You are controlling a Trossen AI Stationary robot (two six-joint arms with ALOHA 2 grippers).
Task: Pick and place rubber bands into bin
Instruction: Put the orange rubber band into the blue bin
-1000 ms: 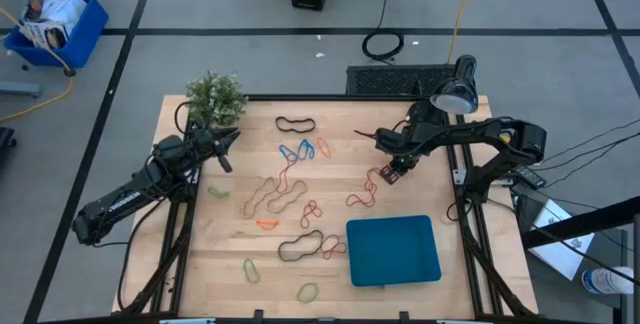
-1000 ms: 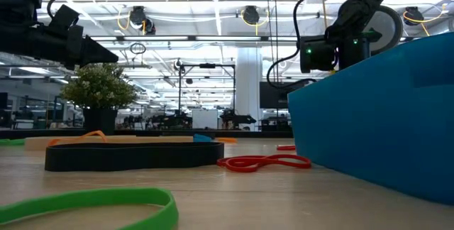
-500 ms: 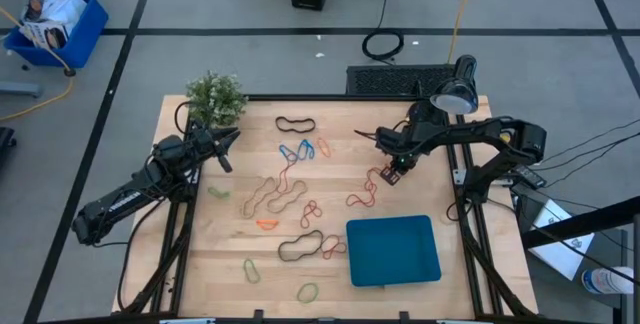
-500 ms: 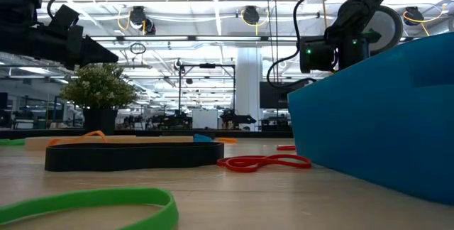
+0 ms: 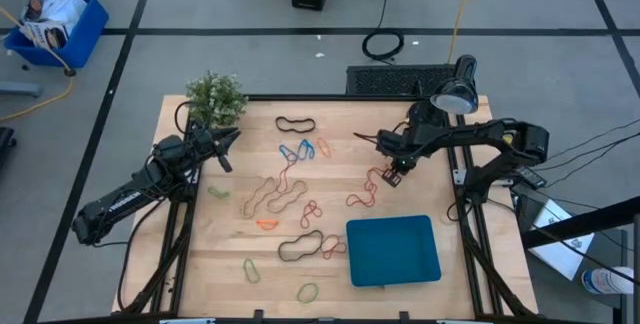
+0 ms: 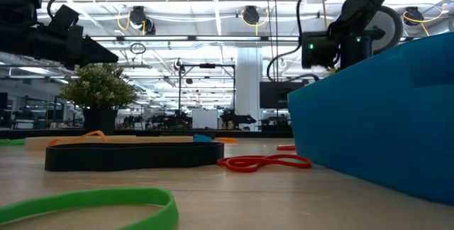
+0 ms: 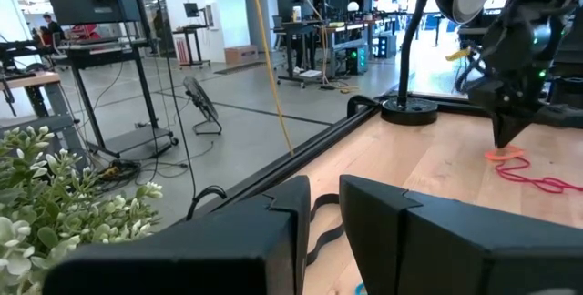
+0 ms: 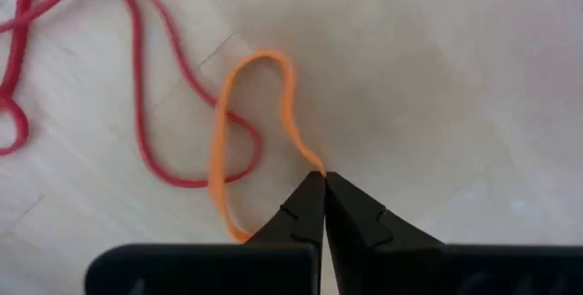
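A teal bin (image 5: 393, 250) lay near the front edge of the wooden surface (image 5: 430, 199), toward its right corner. Loose rubber bands (image 5: 283, 195) were spread over the middle. Farther back, the right gripper (image 8: 322, 178) had its jaws clenched on an orange band (image 8: 258, 116) — it crossed a red band (image 8: 137, 76) there. The left gripper (image 5: 224, 148) hung by the left edge near a small plant (image 5: 214, 96) — its jaws were a little apart, grasping nothing.

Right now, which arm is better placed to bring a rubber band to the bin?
The right. Its gripper is shut on the orange rubber band, near the bin. The left gripper waits by the plant.
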